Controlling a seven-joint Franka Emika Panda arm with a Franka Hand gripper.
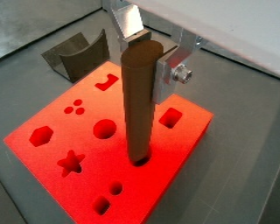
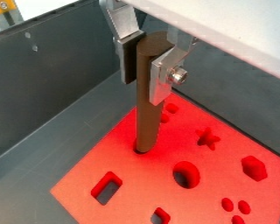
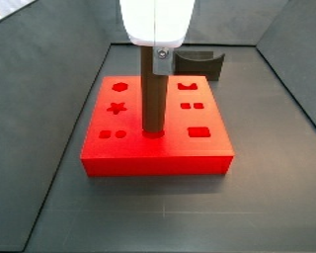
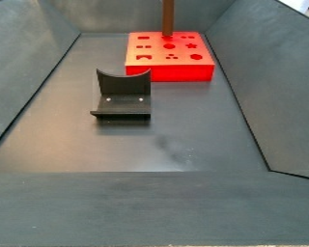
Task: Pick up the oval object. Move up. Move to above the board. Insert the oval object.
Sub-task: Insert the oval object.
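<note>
Standing upright on the board, the oval object has its lower end in a cut-out near the middle of one edge. The gripper is clamped on the peg's upper end, its silver fingers pressed against both sides. Behind the board sits the fixture.

The gripper has flat silver finger plates, dark pads, white housing.

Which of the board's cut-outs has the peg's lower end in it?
The oval cut-out near the middle of one edge of the board. The oval object, clamped near its top by the gripper, stands upright in it; the star, circles and squares stay empty.
</note>
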